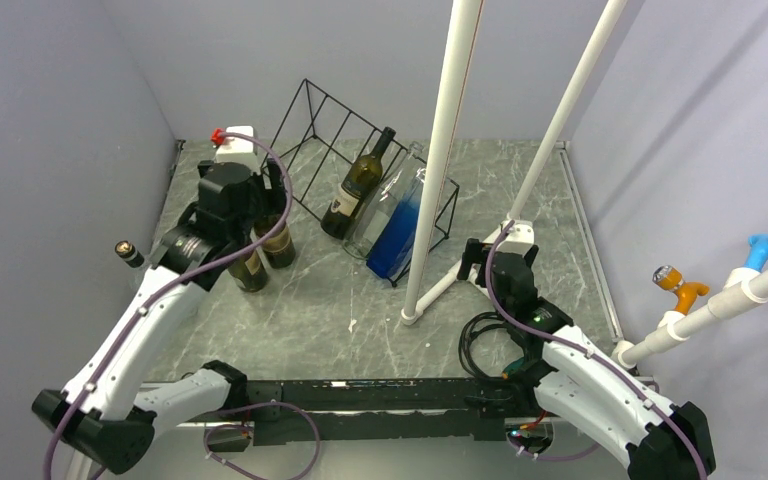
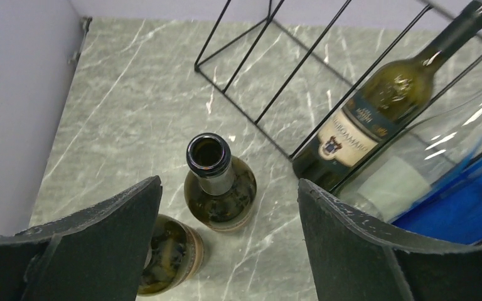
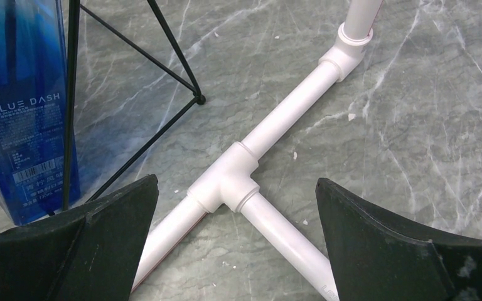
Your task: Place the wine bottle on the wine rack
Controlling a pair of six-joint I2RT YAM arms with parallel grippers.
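1. In the left wrist view, the left gripper (image 2: 229, 183) had its jaws spread wide and gripped nothing.
2. The dark green glass wine bottle (image 2: 223, 197) stood upright and uncorked on the grey marble-pattern table (image 2: 132, 81), at the centre of that frame between the two fingers but below them.
3. A second dark bottle (image 2: 172, 251) stood just beside it at lower left, partly hidden by a finger.
4. The black thin-wire wine rack (image 2: 243, 111) filled the upper right. It held a green labelled bottle (image 2: 364, 119), a clear bottle (image 2: 414, 169) and a blue bottle (image 2: 452, 207), and its left bays were free.
5. The right gripper (image 3: 236, 182) hung spread above a white pipe frame (image 3: 295, 106), empty.
6. I judged the step to be the approach before the grasp.
7. The next move called for lowering the jaws around the neck, clamping without nudging the neighbouring bottle, then lifting and tilting the bottle into a free bay.
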